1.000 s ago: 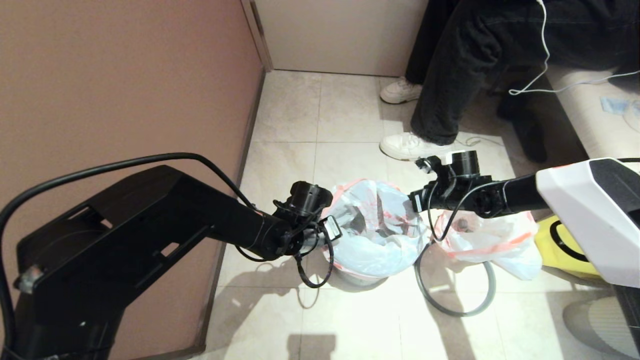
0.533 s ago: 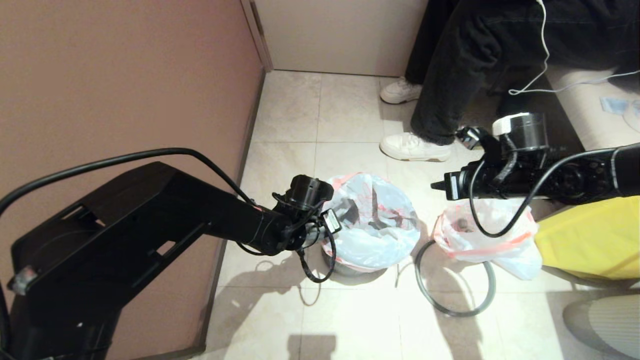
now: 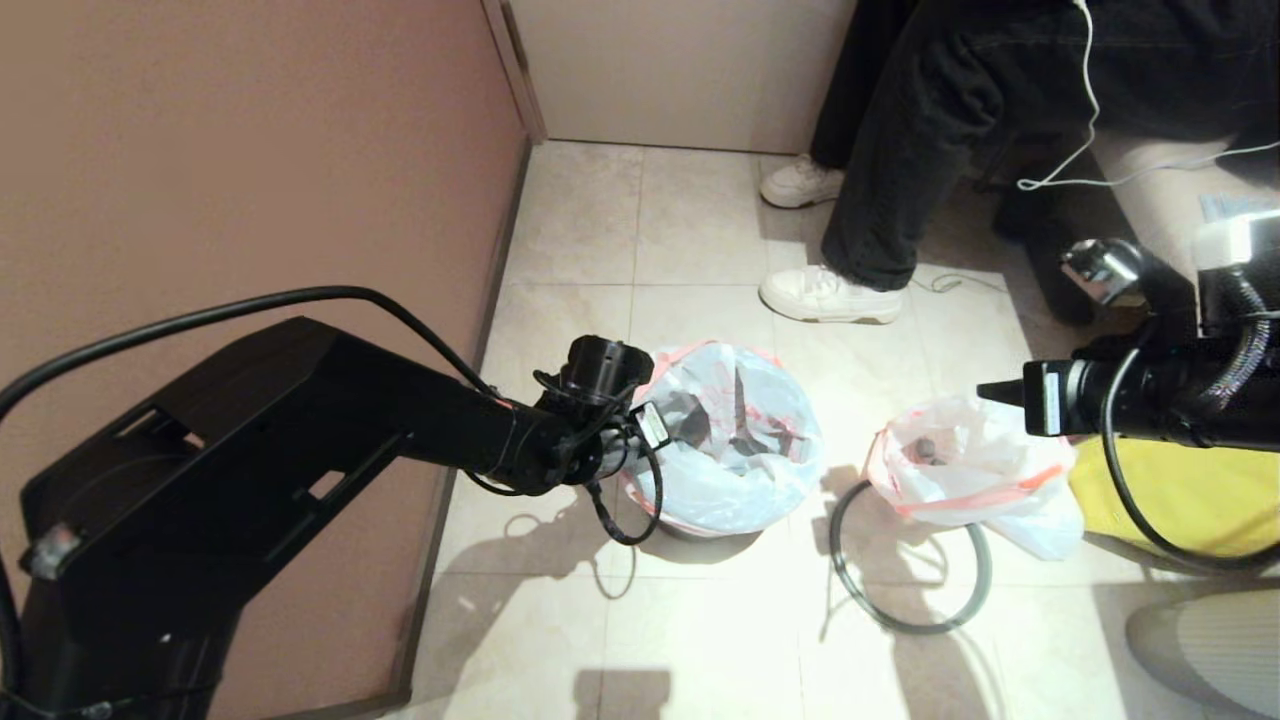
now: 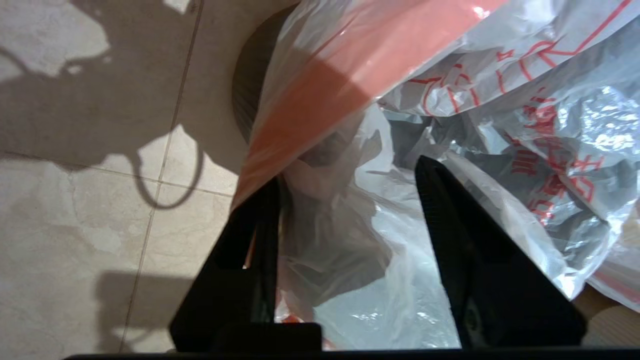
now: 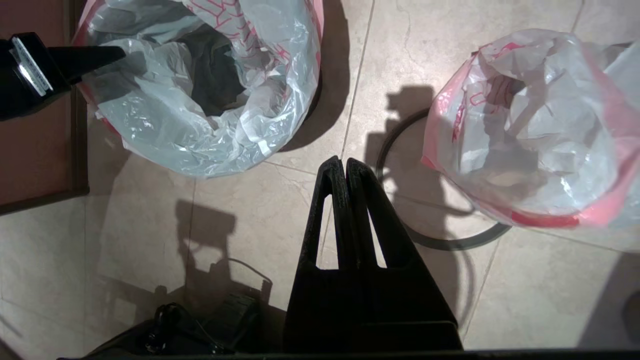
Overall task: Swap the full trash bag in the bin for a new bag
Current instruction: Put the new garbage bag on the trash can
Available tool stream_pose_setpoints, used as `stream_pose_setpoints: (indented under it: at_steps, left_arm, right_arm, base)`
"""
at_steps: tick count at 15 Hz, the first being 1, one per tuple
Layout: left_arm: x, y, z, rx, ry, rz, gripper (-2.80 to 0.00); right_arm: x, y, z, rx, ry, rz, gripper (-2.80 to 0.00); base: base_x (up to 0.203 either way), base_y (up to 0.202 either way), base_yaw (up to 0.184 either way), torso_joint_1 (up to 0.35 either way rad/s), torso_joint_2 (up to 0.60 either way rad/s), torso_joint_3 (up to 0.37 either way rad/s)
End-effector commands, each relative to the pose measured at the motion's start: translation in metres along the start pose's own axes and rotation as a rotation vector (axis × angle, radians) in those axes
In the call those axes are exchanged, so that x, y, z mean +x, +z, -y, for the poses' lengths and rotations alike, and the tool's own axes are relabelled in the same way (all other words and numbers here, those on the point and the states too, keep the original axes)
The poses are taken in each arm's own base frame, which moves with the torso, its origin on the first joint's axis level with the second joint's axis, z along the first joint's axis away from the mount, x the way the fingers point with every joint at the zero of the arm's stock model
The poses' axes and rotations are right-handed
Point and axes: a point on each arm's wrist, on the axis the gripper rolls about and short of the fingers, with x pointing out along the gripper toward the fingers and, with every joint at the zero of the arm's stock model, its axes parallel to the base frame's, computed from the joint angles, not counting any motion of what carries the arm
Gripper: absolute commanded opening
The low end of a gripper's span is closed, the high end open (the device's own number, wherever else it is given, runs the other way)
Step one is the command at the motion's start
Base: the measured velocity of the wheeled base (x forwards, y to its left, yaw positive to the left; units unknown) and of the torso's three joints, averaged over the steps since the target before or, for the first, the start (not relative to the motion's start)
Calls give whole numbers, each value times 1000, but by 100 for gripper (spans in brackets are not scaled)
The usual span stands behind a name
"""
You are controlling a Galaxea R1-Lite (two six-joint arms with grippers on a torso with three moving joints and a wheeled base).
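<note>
My left gripper (image 4: 347, 172) sits at the left rim of the bin (image 3: 690, 527), its two fingers spread apart with the plastic of the new bag (image 3: 735, 450) lying loosely between them; one finger (image 4: 260, 220) is just under the pink-red band, and I can't say it pinches anything. The new bag is draped into the bin, its mouth folded outward over the edge. My right gripper (image 5: 345, 167) hangs over the tiled floor (image 3: 700, 640) to the right, fingers pressed together and empty. Below it and slightly left, the full trash bag (image 3: 975, 475) sits on the floor, right of the bin and apart from it. The grey hoop (image 3: 905, 615) lies flat beside that bag, partly under it. A yellow bag (image 3: 1190, 500) is further right.
</note>
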Motion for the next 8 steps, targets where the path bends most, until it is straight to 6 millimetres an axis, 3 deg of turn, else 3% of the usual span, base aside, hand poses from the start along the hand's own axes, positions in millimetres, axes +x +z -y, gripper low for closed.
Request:
stream_pose_setpoints:
  at_steps: [1, 4, 8]
  left_arm:
    - [-5, 6, 2, -11, -7, 13, 0]
    - [-34, 25, 10, -26, -50, 56, 0]
    - [-74, 41, 20, -26, -91, 75, 0]
  right_arm:
    - [-25, 3, -4, -4, -5, 29, -280]
    - [-45, -5, -11, -2, -3, -10, -280]
    - [-54, -18, -20, 26, -10, -33, -280]
  base:
    - [0, 0, 0, 0, 0, 0]
    - [0, 0, 0, 0, 0, 0]
    - [0, 0, 0, 0, 0, 0]
